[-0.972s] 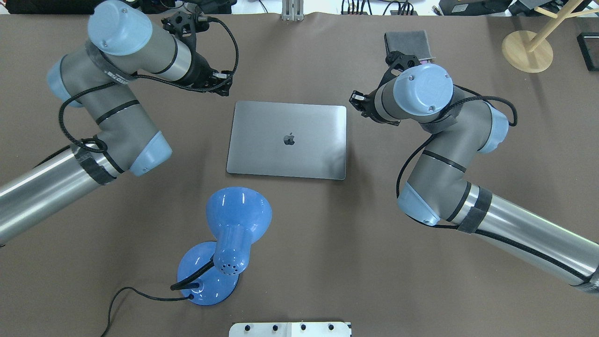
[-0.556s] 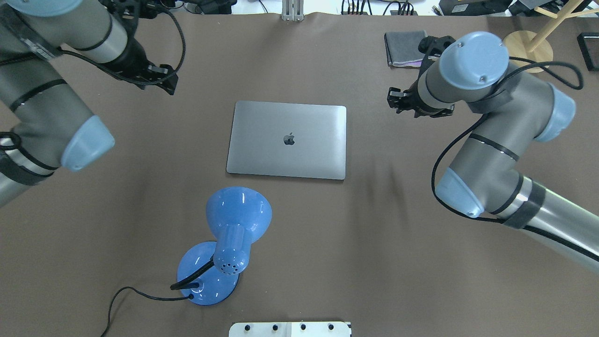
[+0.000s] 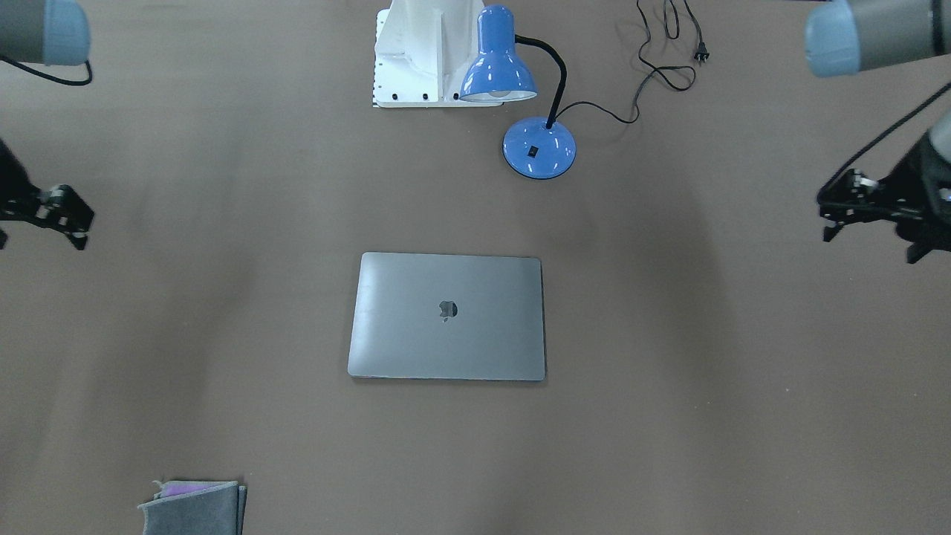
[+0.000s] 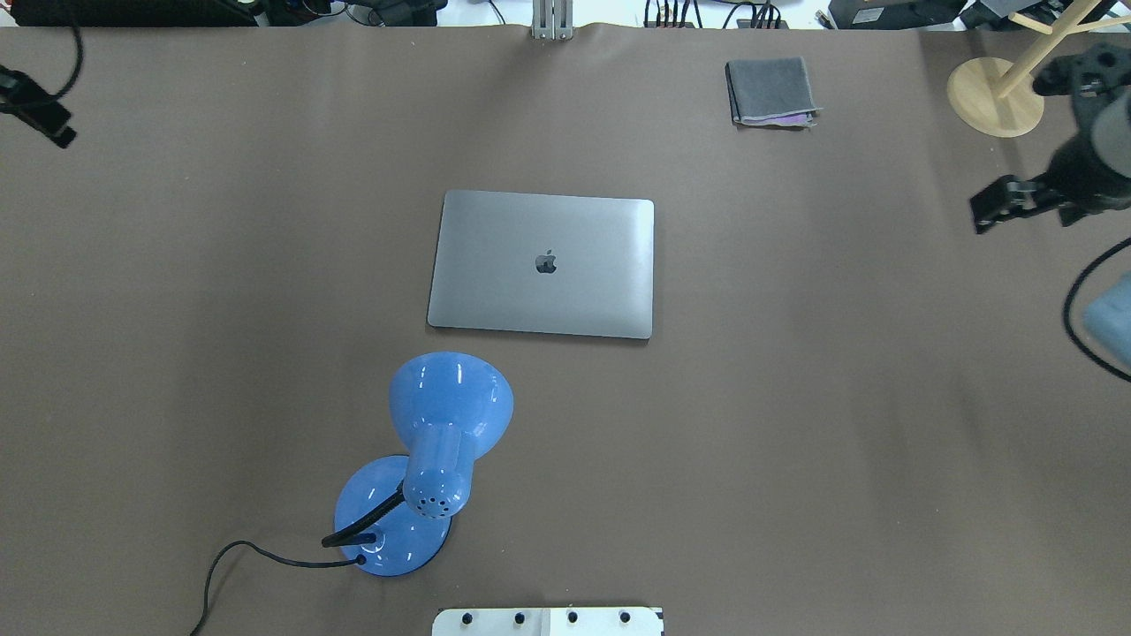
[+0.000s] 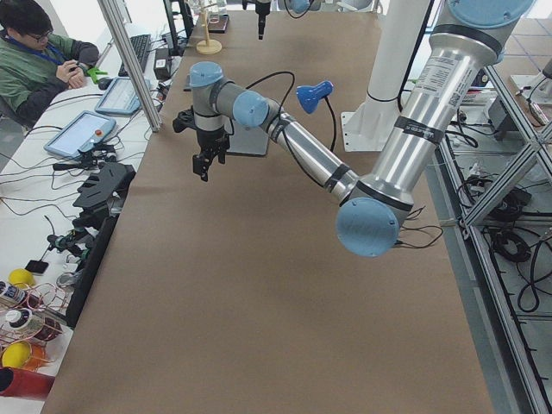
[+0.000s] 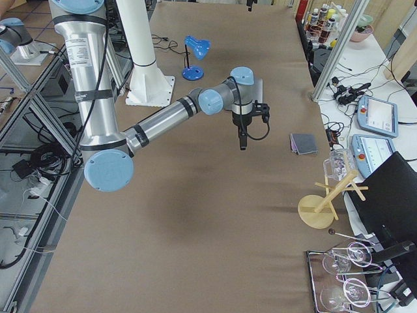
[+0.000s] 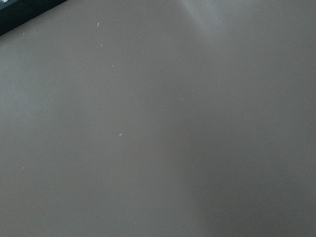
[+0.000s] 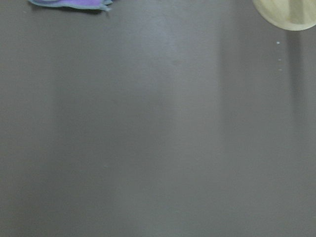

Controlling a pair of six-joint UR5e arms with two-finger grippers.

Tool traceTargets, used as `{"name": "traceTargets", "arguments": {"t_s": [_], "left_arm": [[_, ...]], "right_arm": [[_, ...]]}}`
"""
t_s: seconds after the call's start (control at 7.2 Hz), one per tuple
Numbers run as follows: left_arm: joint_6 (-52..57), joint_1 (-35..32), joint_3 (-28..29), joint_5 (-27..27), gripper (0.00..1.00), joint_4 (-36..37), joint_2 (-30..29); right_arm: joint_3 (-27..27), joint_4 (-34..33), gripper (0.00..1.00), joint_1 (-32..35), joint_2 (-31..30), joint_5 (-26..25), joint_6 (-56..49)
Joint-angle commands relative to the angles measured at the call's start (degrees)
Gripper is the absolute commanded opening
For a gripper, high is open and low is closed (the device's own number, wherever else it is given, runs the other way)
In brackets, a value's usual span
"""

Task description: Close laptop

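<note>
The laptop (image 4: 542, 265) lies shut at the table (image 4: 795, 442) centre, so closing looks done; the left gripper (image 3: 828, 215) and right gripper (image 3: 78, 223) hang empty on opposite sides of it, jaws wide open, and need only park.

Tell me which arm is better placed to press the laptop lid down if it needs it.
Right, marginally. The laptop lies shut already, both hands far off it; the right hand hangs level with it and somewhat nearer than the left hand.
</note>
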Motion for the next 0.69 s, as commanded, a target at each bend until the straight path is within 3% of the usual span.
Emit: {"name": "traceTargets", "arguments": {"t_s": [0.0,0.28,0.56], "left_arm": [[6.79,-7.28,2.39,-5.94,0.98,-0.37,8.82],[6.71,-9.75,5.63,-4.9,0.98,-5.7,12.45],[9.67,-12.12,6.89,-5.07,0.98,-6.52,15.06]], "right_arm": [[-2.87,0.01,1.0,14.91,-10.3,6.57,-24.99],[-8.57,0.45,1.0,22.49,-14.55,6.85,-36.65],[-12.21,-0.16,1.0,25.42,-14.74,7.82,-39.34]]}}
